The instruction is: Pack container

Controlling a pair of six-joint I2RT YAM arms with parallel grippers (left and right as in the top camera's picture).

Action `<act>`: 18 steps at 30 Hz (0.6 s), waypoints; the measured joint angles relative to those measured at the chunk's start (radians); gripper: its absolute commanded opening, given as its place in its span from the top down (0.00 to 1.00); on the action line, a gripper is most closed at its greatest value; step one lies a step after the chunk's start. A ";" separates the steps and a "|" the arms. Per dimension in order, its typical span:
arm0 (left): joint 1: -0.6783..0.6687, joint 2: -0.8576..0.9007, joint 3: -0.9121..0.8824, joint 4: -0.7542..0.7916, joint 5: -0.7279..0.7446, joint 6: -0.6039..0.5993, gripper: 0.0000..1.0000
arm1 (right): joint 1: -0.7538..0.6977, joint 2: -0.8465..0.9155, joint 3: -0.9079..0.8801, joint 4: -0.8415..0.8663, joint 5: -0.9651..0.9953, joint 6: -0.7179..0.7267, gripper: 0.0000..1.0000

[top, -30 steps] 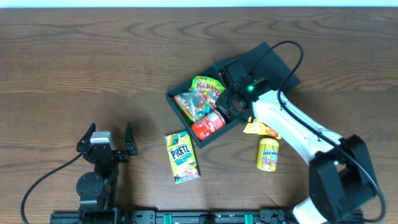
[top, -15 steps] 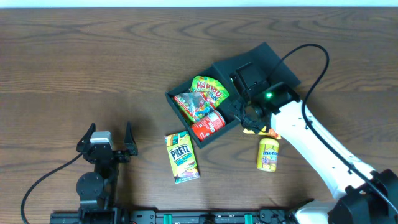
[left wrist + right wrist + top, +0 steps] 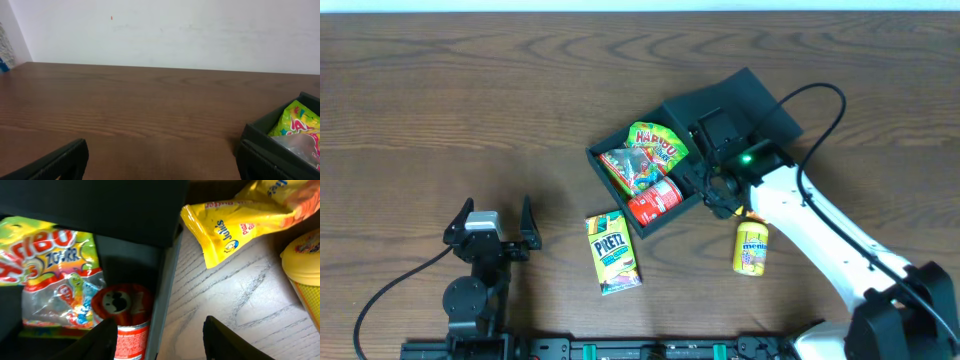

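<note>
As your half-open, empty right end effector [image 3: 162, 335] straddled the container [image 3: 166, 275] wall, the yellow packet [image 3: 235, 225] beyond seemed next to grasp.

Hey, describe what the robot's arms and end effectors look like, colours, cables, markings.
The right arm has white links, black joints, a green light near its black right end effector, and a looping black cable. The left arm is black, with a silver block behind the two-finger left end effector and a trailing black cable.

Bright, even light; shadows soft; right wrist view blurred, table [image 3: 235, 297] washed pale by glare; container [image 3: 131, 260] interior dim.
</note>
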 measured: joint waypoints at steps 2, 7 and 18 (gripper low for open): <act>0.000 0.000 0.000 0.000 0.000 0.000 0.05 | 0.000 0.017 -0.001 0.013 -0.003 0.010 0.42; 0.000 0.000 0.000 0.000 0.000 0.000 0.05 | 0.000 0.066 -0.001 0.068 -0.010 0.019 0.44; 0.000 0.000 0.000 0.000 0.000 0.000 0.05 | 0.000 0.129 -0.001 0.095 -0.018 0.043 0.67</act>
